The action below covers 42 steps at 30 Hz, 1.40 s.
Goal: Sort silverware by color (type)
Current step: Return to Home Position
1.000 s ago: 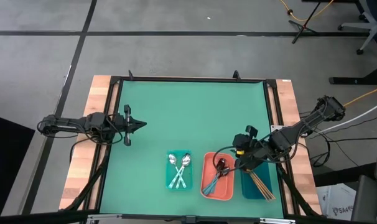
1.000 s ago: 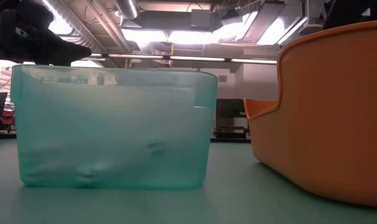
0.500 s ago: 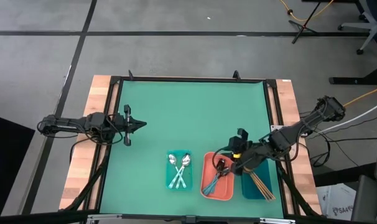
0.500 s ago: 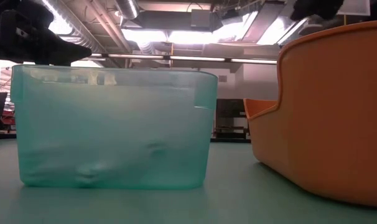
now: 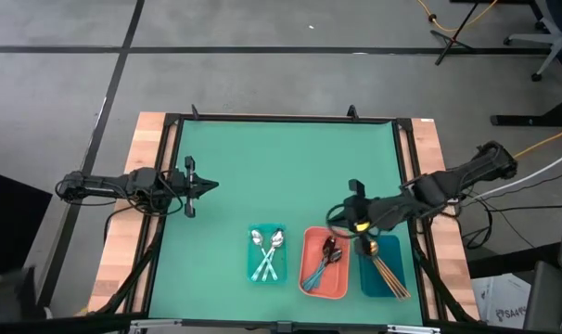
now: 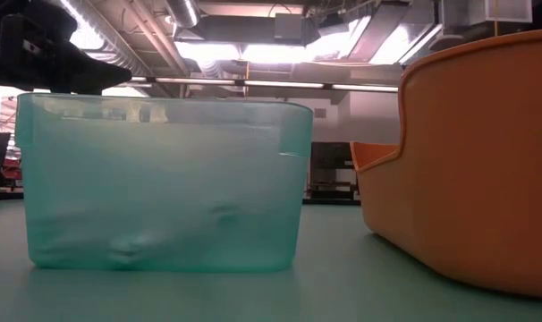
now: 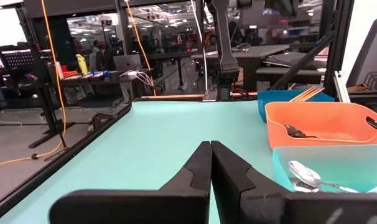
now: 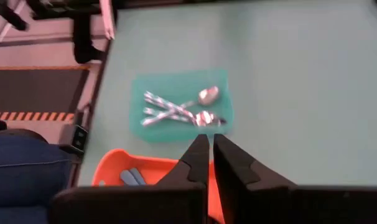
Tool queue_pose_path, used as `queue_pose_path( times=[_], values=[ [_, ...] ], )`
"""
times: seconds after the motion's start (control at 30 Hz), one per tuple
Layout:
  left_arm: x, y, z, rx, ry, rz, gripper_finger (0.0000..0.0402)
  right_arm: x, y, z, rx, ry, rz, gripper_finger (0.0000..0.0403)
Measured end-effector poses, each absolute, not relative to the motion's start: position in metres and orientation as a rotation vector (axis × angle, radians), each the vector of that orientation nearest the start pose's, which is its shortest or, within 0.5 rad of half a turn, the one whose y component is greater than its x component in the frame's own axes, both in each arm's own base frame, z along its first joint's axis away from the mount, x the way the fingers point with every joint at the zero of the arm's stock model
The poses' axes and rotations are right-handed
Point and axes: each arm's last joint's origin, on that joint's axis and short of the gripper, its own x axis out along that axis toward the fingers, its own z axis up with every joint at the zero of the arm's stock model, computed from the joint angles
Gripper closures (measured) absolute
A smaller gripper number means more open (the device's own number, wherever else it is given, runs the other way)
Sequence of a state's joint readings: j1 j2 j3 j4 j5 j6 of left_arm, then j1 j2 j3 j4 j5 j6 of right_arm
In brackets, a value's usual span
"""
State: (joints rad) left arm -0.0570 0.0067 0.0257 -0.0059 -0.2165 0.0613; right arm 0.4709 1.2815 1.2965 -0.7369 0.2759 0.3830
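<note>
Right gripper [image 8: 205, 138] hovers near the coral tray [image 8: 107, 169], fingers pressed together, empty; left gripper [image 7: 210, 144], likewise closed on nothing, waits at the left edge of the table [image 5: 281, 167]

We see a grey concrete floor [image 5: 262, 56], crossed by dark seams, all around the worktop [image 5: 281, 158]. The worktop's green mat lies on pale wooden boards [image 5: 114, 255]. Past its far right corner we make out dark stand legs [image 5: 453, 32] and a chair base [image 5: 541, 37], and an orange cable [image 5: 548, 140] trails at the right. Overhead run exposed ducts [image 6: 298, 27] and bright strip lights [image 6: 208, 49]. Farther back stand desks [image 7: 95, 78], one carrying a laptop [image 7: 129, 61].
</note>
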Motion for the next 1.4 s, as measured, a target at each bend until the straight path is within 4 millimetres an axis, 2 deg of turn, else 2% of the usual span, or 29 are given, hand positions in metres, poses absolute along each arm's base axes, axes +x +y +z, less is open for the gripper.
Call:
queue_pose_path(
  times=[0.2, 0.4, 0.53, 0.67, 0.77, 0.93, 1.4],
  values=[
    [0.096, 0.001, 0.171, 0.059, -0.008, 0.160, 0.0401, 0.213, 0.100, 0.393, 0.088, 0.619, 0.095, 0.0401],
    [0.096, 0.001, 0.171, 0.059, -0.008, 0.161, 0.0401, 0.174, 0.080, 0.417, 0.106, 0.536, 0.110, 0.0401],
    [0.096, 0.001, 0.171, 0.059, -0.008, 0.161, 0.0401, 0.146, 0.064, 0.428, 0.118, 0.485, 0.090, 0.0402],
    [0.096, 0.001, 0.171, 0.059, -0.008, 0.161, 0.0401, 0.123, 0.052, 0.429, 0.119, 0.429, 0.063, 0.0402],
    [0.096, 0.001, 0.171, 0.059, -0.009, 0.162, 0.0401, 0.108, 0.043, 0.421, 0.120, 0.405, 0.040, 0.0402],
    [0.096, 0.001, 0.171, 0.059, -0.008, 0.162, 0.0401, 0.089, 0.033, 0.395, 0.136, 0.364, 0.008, 0.0402],
    [0.096, 0.001, 0.171, 0.058, -0.008, 0.162, 0.0401, 0.069, 0.022, 0.313, 0.208, 0.225, 0.044, 0.0402]
  ],
)
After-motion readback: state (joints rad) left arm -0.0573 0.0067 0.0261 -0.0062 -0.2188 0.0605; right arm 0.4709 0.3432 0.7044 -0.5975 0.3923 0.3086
